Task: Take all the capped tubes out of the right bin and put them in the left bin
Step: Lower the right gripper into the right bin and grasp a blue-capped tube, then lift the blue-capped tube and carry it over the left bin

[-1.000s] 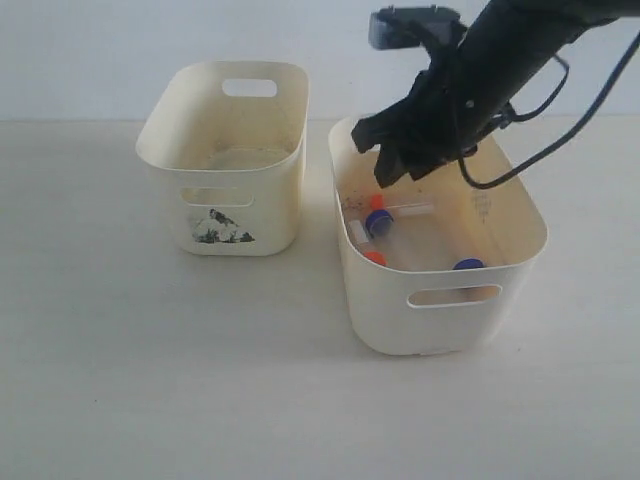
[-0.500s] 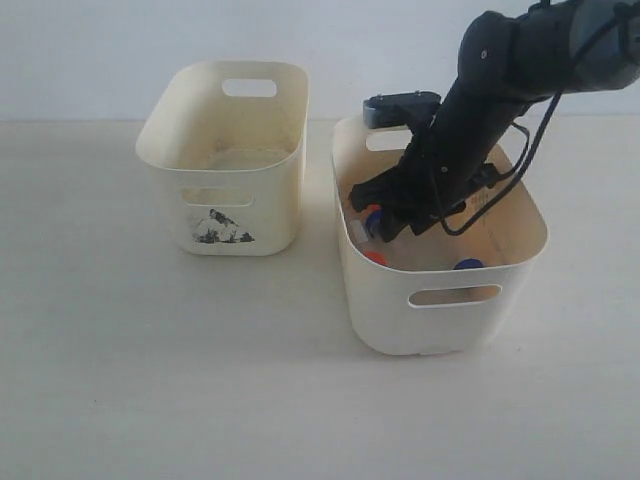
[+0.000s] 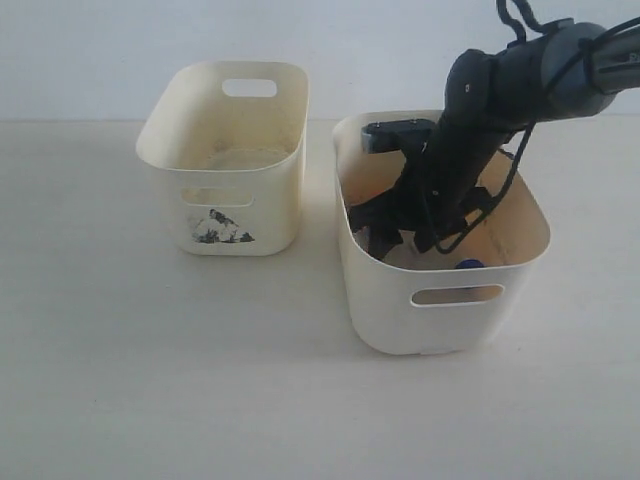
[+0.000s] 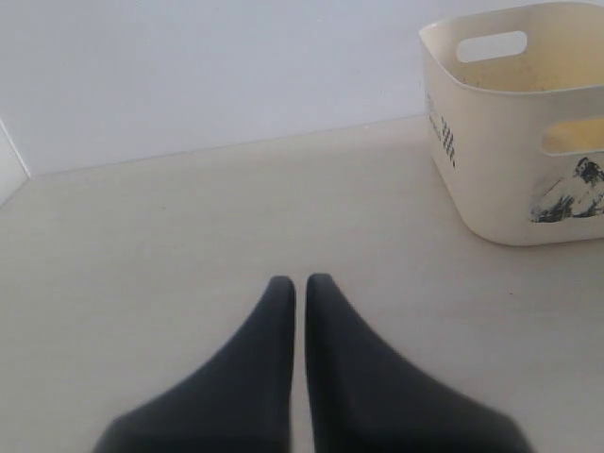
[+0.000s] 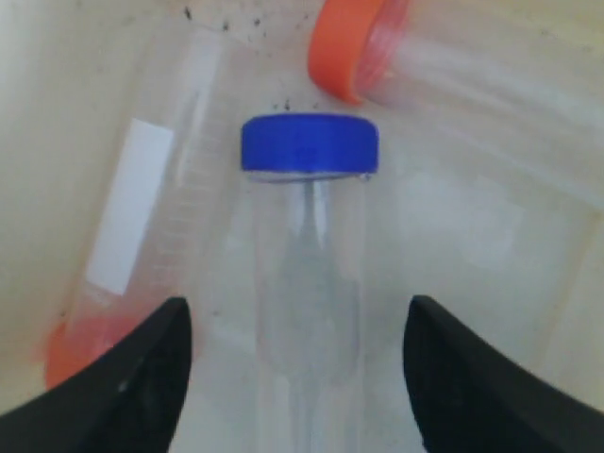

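Straddling the blue-capped tube (image 5: 307, 245) inside the right bin (image 3: 445, 325), the right hand (image 5: 297, 311), spread apart, should close squarely on its barrel.

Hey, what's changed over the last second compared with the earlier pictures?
The right gripper has dropped from above the rim down into the right bin, close to its floor. Its open jaws now straddle a blue-capped tube without closing on it; nothing was grasped or released. The left bin and the right bin stayed put, and so did the blue cap by the right bin's front wall.
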You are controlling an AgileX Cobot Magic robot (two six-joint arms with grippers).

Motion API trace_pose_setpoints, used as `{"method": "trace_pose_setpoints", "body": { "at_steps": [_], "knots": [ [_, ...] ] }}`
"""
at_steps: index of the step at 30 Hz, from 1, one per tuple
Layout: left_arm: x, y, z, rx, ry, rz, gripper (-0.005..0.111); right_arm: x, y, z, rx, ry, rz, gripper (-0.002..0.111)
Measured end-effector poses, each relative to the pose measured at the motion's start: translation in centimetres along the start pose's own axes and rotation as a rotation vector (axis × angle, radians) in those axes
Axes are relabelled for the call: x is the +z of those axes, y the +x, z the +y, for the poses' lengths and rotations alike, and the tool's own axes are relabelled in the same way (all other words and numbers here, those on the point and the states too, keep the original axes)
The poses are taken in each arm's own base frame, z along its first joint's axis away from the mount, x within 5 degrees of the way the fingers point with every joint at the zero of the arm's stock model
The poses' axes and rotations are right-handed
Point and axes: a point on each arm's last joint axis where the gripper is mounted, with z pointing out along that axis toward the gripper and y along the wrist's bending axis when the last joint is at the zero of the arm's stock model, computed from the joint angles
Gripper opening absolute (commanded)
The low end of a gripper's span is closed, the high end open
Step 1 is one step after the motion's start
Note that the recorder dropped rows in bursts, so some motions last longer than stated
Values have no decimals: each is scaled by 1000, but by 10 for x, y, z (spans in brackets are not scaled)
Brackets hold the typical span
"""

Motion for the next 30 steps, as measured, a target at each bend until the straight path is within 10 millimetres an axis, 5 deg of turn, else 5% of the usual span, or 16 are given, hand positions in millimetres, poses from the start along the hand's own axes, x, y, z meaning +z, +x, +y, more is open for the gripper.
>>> {"method": "trace_pose_setpoints", "body": {
  "at_steps": [4, 8, 14, 18, 25, 30],
  "knots": [
    [0, 0, 0, 0, 0, 0, 4, 6, 1, -1, 3, 0, 13, 41],
    [0, 0, 0, 0, 0, 0, 4, 7, 1, -1, 3, 0, 14, 0],
    [0, 0, 0, 0, 0, 0, 4, -4, -1, 2, 21, -11, 30, 0],
    [0, 0, 0, 0, 0, 0, 4, -46, -13, 10, 22, -17, -62, 0],
    [0, 0, 0, 0, 0, 0, 4, -147, -27, 27, -14, -29, -355, 0],
    [0, 0, 0, 0, 0, 0, 4, -180, -39, 48, 6, -155, -591, 0]
  ]
}}
